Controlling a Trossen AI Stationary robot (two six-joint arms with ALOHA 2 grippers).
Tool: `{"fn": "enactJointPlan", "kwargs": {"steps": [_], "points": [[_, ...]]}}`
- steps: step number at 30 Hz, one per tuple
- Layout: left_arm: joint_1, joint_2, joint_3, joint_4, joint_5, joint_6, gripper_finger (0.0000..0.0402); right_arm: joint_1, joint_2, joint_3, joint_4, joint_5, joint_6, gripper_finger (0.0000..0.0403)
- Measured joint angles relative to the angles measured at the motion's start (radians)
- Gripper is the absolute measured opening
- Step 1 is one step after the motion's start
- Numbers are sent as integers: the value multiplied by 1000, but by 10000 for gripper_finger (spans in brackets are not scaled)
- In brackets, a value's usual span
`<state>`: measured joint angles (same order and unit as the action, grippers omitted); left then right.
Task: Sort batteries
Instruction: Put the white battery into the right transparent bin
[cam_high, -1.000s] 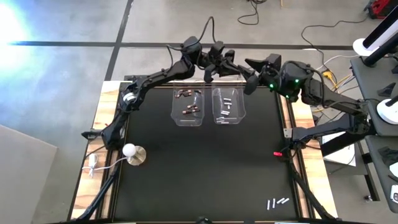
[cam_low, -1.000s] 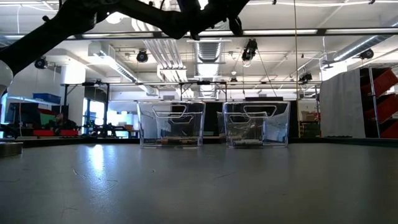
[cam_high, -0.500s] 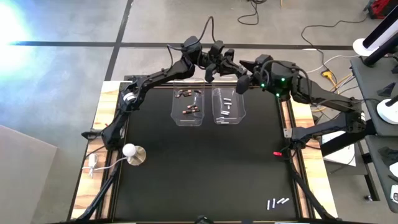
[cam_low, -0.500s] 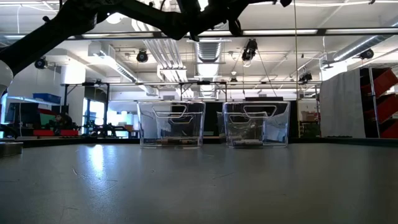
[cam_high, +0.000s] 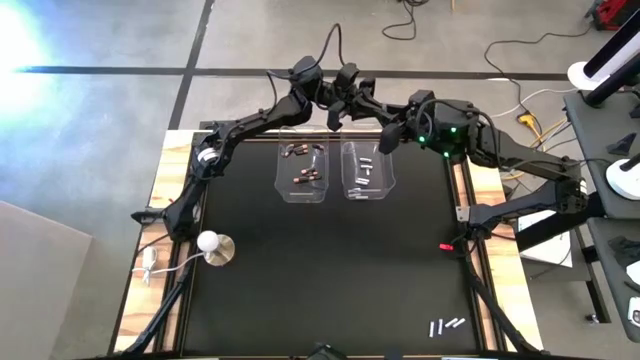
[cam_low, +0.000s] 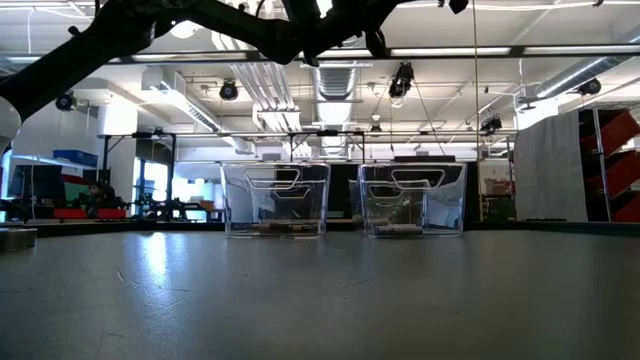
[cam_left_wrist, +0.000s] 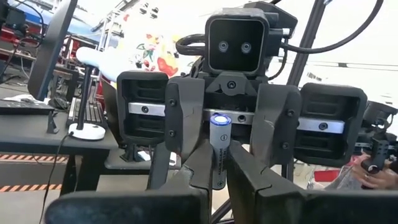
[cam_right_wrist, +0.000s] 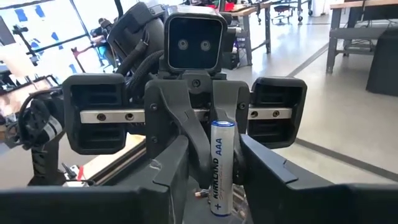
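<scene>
Between both tools (cam_high: 385, 128), one silvery battery (cam_right_wrist: 221, 167) stands pinched.

Both arms reach to the upper middle of the high view and meet there nose to nose. The left arm (cam_high: 245, 128) rises from the left edge, its gripper (cam_high: 362, 100) pointing right. The right arm (cam_high: 520, 160) bends in from the right, its gripper (cam_high: 392, 133) pointing left. The left jaws are closed on a battery (cam_right_wrist: 221, 167), the right jaws open around it.
</scene>
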<state>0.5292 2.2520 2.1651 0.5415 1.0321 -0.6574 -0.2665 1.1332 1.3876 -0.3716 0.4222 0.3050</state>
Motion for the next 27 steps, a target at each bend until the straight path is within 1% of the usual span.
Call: {"fn": "enactJointPlan", "kwargs": {"steps": [3,9,12,15,24,27], "points": [[3,0,0,-1,0,2,9,0,-1,0,-2,-5,7,128],[6,0,0,-11,12,14,9,-2,-4,0,56,6,-7,176],[7,0,0,-11,29,20,9,-2,-4,0,75,4,-35,182],[12,0,0,-11,29,20,9,-1,-4,2,74,3,-41,170],[15,0,0,-12,28,12,9,-16,18,2,62,-1,-36,87],[18,0,-1,-18,32,10,9,-19,36,3,62,5,-35,68]]}}
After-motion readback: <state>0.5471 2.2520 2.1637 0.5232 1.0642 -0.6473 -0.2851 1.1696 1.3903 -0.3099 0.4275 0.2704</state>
